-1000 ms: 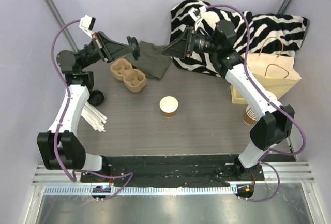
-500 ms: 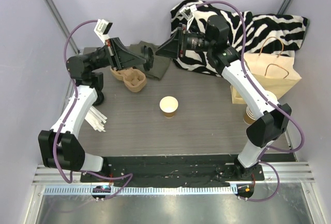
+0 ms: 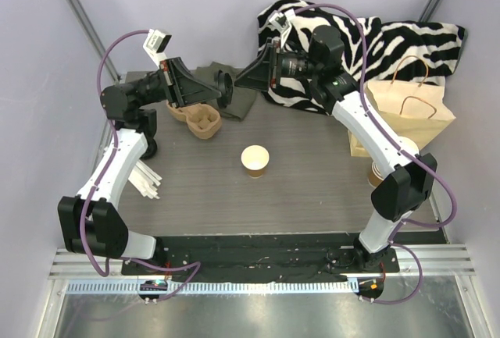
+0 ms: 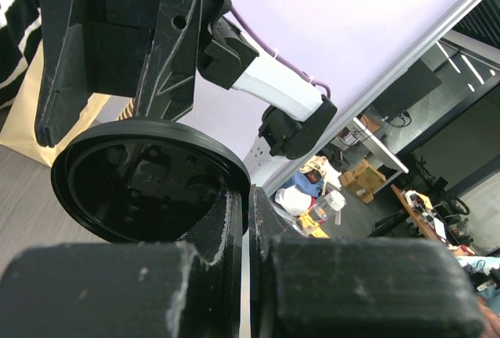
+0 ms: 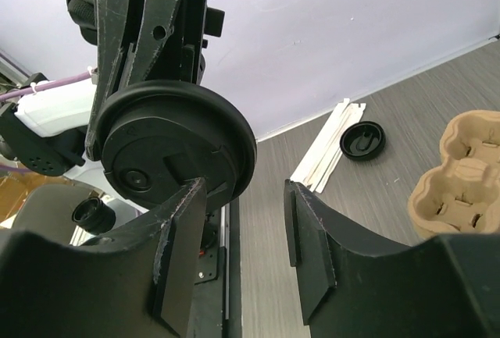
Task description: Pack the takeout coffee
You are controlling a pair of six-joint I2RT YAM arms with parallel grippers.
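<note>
Top external view: your left jaws clamp a black lid mid-air, right jaws spread open before it. The takeout coffee stands unlidded on the tabletop. Lidding seems in hand; next, pass the lid to the right jaws.

Open middle, crowded rim.
The paper cup stands alone mid-tabletop, free all round and to the near edge. Cup carrier, green cloth and zebra cloth crowd the far edge; paper bag and cup stack line the right edge, stirrers the left.
</note>
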